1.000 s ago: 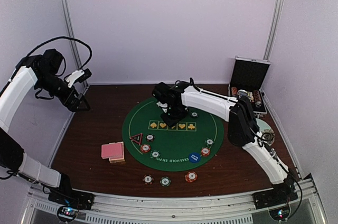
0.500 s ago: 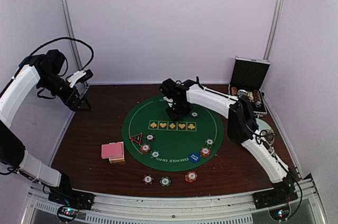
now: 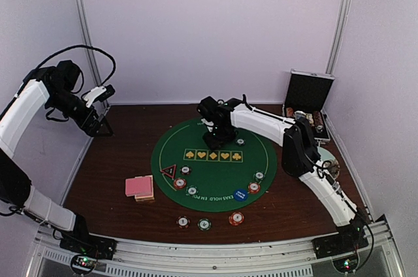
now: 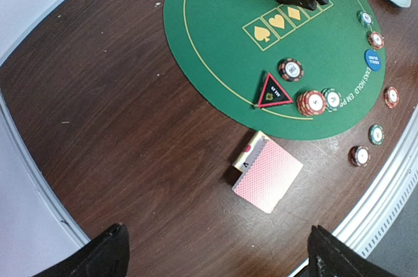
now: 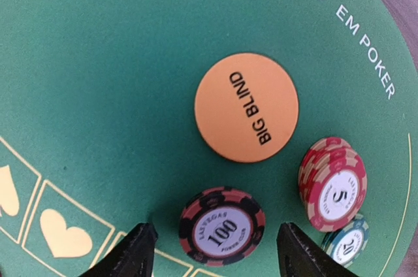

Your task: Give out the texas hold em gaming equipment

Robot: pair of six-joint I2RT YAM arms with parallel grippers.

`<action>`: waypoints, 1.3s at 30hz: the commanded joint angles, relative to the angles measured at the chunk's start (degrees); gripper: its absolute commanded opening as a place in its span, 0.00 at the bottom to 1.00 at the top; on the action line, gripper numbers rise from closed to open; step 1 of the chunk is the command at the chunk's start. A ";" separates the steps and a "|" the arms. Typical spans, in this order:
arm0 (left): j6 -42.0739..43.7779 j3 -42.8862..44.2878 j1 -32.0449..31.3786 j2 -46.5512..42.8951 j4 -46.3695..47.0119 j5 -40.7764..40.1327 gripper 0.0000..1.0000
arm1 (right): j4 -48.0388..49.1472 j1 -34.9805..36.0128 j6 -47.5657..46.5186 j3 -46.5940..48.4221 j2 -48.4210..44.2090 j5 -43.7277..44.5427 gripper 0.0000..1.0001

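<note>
Both grippers gape empty: left gripper (image 4: 217,251) raised at the table's (image 3: 111,159) ten o'clock; right gripper (image 5: 215,249) straddles a dark chip (image 5: 222,226) at the mat's (image 5: 98,94) twelve o'clock, orange disc (image 5: 247,107) beside it.

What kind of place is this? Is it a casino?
Probably not a real casino. It looks like a robot test booth: plain white walls, a left arm and right arm bolted to the table, and a poker mat with chips and cards.

BIG BLIND on disc (image 5: 247,108), 100 on chip (image 5: 222,226)
</note>
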 commanded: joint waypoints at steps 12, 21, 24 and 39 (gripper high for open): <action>1.04 -0.50 0.42 -1.92 0.96 0.44 0.97 | 3.49 16.79 2.59 -25.52 -26.78 -3.35 0.68; 1.94 -1.38 0.46 -3.25 -0.14 0.35 0.98 | 3.81 28.71 2.46 -34.97 -28.07 -14.71 0.87; 2.22 -1.78 0.42 -3.76 -0.42 -0.34 0.97 | 3.31 30.82 1.15 -33.70 -26.37 -16.25 0.92; 2.49 -1.90 0.42 -5.26 -1.46 -0.60 0.97 | -0.86 33.30 -2.67 -25.21 -16.71 -14.16 0.86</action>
